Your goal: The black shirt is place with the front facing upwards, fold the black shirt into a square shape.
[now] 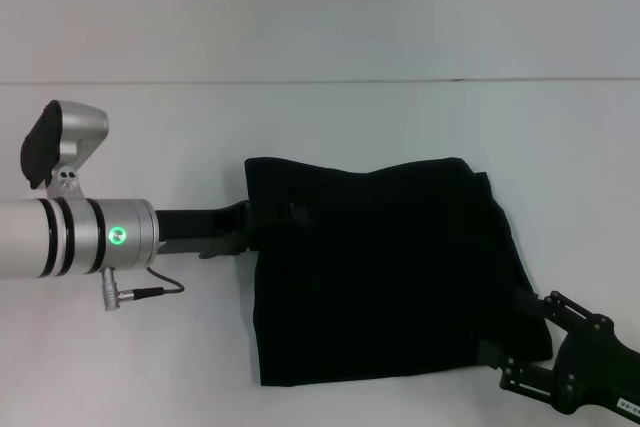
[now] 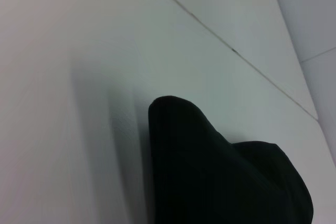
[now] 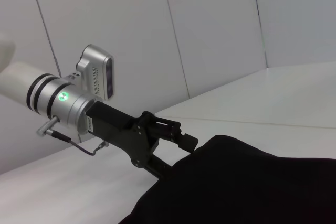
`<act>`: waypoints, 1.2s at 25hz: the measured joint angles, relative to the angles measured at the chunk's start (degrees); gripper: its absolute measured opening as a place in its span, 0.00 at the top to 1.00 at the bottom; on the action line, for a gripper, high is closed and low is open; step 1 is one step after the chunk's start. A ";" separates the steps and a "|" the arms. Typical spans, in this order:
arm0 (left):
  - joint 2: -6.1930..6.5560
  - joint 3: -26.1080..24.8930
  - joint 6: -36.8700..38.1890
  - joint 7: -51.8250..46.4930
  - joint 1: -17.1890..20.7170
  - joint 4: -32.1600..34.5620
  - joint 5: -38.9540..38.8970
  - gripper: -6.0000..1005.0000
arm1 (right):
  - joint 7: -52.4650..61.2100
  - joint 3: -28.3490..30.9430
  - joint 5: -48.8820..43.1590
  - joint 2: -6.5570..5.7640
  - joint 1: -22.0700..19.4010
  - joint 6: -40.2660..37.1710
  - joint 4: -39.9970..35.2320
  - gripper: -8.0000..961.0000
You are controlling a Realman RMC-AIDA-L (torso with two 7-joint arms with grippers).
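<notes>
The black shirt (image 1: pixel 380 267) lies folded into a rough square on the white table (image 1: pixel 300 127), its plain black side up. My left gripper (image 1: pixel 275 230) reaches in from the left at the shirt's left edge. In the right wrist view this left gripper (image 3: pixel 181 153) has its fingers apart, one above the cloth edge and one low beside it. At the shirt's near right corner my right gripper (image 1: pixel 505 325) has its fingers spread, with the corner between them. The left wrist view shows only a rounded fold of the shirt (image 2: pixel 220 182) on the table.
A seam line (image 1: pixel 400 80) runs across the white surface behind the shirt. A thin black cable (image 1: pixel 150 292) hangs from my left wrist. Pale wall panels (image 3: pixel 210 35) stand behind the table.
</notes>
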 joint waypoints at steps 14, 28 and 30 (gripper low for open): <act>-0.13 0.66 -0.77 1.70 -0.04 0.20 -0.06 0.39 | 0.00 0.03 0.01 0.00 0.02 -0.24 0.00 0.03; 0.08 -0.28 -2.75 3.70 0.25 0.53 -0.71 0.90 | 0.00 0.63 0.43 0.00 0.65 -0.25 0.00 0.03; 0.54 -0.51 -3.94 3.69 0.49 0.71 -0.73 0.94 | 0.00 0.67 0.45 0.00 0.82 -0.25 0.00 0.03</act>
